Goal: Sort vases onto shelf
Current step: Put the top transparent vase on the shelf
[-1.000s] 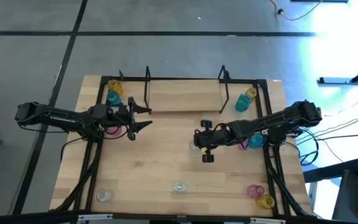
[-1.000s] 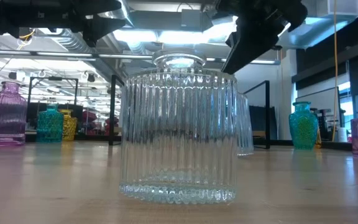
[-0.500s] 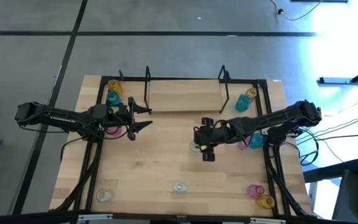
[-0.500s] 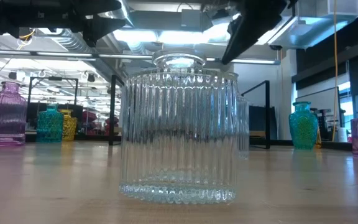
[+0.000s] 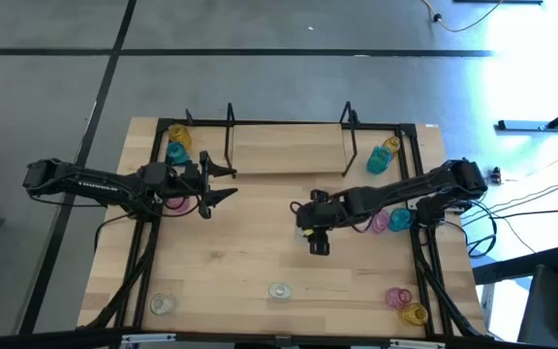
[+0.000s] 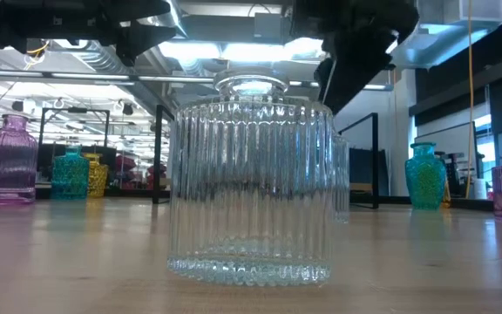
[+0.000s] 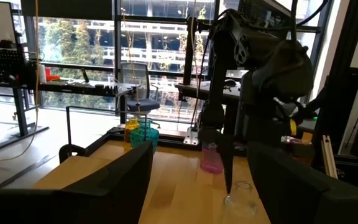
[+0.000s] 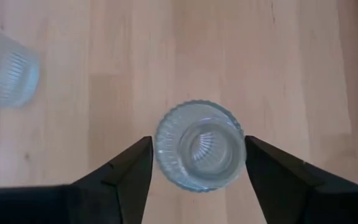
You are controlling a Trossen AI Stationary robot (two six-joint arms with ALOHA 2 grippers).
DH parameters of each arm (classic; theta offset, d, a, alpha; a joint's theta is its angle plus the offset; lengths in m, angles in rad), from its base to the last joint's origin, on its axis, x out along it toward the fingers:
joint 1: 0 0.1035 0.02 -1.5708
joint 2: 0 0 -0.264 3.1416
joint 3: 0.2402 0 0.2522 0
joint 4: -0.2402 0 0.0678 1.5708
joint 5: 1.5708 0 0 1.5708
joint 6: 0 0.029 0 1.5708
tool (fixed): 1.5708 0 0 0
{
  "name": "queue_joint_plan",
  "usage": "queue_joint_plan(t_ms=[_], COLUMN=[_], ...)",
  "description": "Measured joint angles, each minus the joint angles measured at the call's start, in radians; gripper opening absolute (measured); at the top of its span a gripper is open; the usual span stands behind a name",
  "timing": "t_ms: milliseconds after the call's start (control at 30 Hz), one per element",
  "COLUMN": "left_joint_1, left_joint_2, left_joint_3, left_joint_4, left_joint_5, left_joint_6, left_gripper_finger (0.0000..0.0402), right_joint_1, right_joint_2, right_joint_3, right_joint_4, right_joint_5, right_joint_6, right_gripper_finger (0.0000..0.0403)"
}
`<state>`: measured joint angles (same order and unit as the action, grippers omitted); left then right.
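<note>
1. The right gripper [image 5: 310, 230] is seen pointing straight down over the middle of the large black-framed wooden table [image 5: 260, 267], its 2 dark fingers [image 8: 132, 171] parted.
2. A small clear ribbed glass vase [image 8: 199, 145] is framed between those fingers in the right wrist view, standing upright on the wood, with a narrow gap visible on each side, so nothing is gripped.
3. A second clear ribbed vase [image 8: 5, 73] is seen near it on the table in the same view.
4. The left gripper [image 5: 223, 184] is held above the table's left part, its fingers spread wide and empty, pointing toward the centre.
5. The low light-wood shelf board with black wire end frames [image 5: 289, 153] is placed at the table's far edge, between the 2 arms; no vase is seen on it.
6. A yellow vase [image 5: 179, 134] and a teal vase [image 5: 176, 152] are set at the far left corner, with a pink vase [image 5: 175, 203] partly hidden under the left arm.
7. A yellow vase [image 5: 389, 146] and a teal one [image 5: 377, 164] lie at the far right, and a pink [image 5: 380, 222] and a teal vase [image 5: 400, 219] sit beside the right arm.
8. Along the near edge, 2 clear vases [image 5: 279, 290] [image 5: 163, 304] and a pink [image 5: 397, 296] and yellow pair [image 5: 414, 313] are found.
</note>
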<state>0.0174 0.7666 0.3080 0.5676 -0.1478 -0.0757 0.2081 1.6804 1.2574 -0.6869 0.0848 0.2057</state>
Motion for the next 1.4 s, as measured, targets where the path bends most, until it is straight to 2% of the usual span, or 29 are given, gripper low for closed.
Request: queue_joint_plan(t_ms=[467,800,933,1200,1400], left_joint_1=[0.0,0.0,0.0,0.0,0.0], left_joint_2=[0.0,0.0,0.0,0.0,0.0], left_joint_3=[0.0,0.0,0.0,0.0,0.0], left_joint_4=[-0.003,-0.006,-0.006,-0.007,-0.007], left_joint_5=[0.002,0.008,0.008,0.008,0.008], left_joint_6=[0.0,0.0,0.0,0.0,0.0], left_gripper_finger=[0.0256,0.0256,0.0256,0.0256,0.0256], right_joint_1=[0.0,0.0,0.0,0.0,-0.001], right_joint_2=[0.0,0.0,0.0,-0.011,-0.069], right_joint_3=[0.0,0.0,0.001,0.0,-0.001], right_joint_4=[0.013,0.035,0.035,0.023,0.007], right_joint_5=[0.009,0.009,0.009,0.01,0.021], right_joint_6=[-0.01,-0.032,-0.054,-0.08,-0.082], right_gripper_finger=[0.0228,0.0127,0.0103,0.0106,0.0106])
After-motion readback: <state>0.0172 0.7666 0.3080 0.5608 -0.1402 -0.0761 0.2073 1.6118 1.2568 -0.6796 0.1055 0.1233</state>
